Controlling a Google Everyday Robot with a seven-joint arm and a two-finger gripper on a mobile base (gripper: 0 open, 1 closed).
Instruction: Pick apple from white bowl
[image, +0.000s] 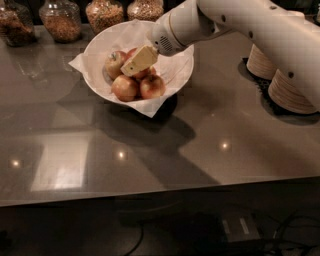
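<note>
The white bowl (179, 64), lined with crumpled white paper, stands at the back middle of the dark counter. It holds several apples. Two paler yellow-red ones (125, 88) (152, 86) lie at the front and one (115, 61) at the left. A deeper red apple (144, 74) lies in the middle, mostly hidden under my gripper. My gripper (138, 61), a cream wedge at the end of the white arm (240, 25), reaches in from the right and sits on top of that red apple, inside the bowl.
Several glass jars of grains (62, 20) line the back edge behind the bowl. Two stacks of beige paper bowls (290, 87) stand on a black mat at the right, under the arm. The counter's front edge (160, 192) runs across the lower part of the view.
</note>
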